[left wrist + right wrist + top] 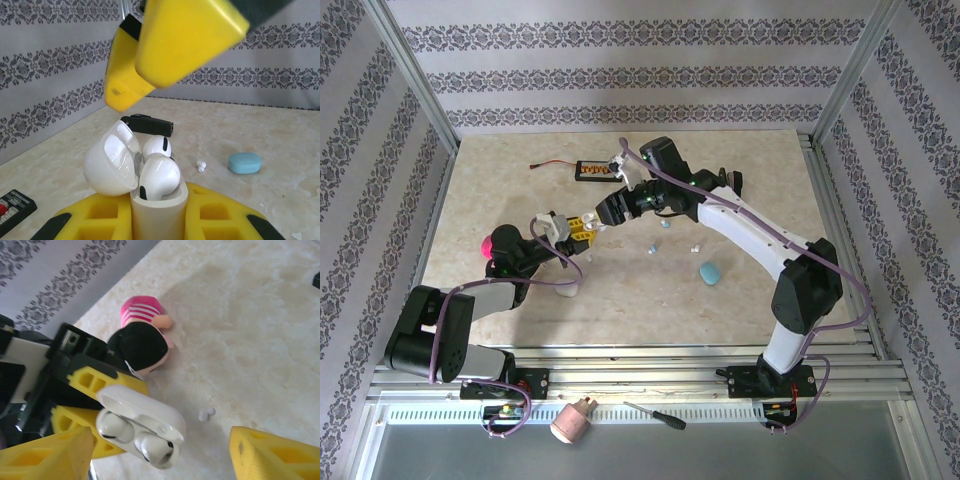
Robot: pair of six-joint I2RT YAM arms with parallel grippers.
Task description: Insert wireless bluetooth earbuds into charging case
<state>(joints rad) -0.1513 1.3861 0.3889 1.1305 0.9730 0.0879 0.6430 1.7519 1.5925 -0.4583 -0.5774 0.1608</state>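
The left fingers (pixel 235 207) clamp a glossy white pebble-shaped plastic charging case (pixel 157 215), lid open, with two glossy white plastic earbuds (pixel 160 174) in it. The right fingers (pixel 45 455) stand spread just above the case; pressing off-centre could tip the proud front one out.

- Pale wallpapered walls (pixel 620 70), banded with grey floral stripes, are closing in three sides.
- A beige marbled tabletop (pixel 500 190) is lying under even light.
- Aluminium posts (pixel 415 80) are rising at the far corners.
- Ribbed metal rails (pixel 650 352) are running along the near edge.
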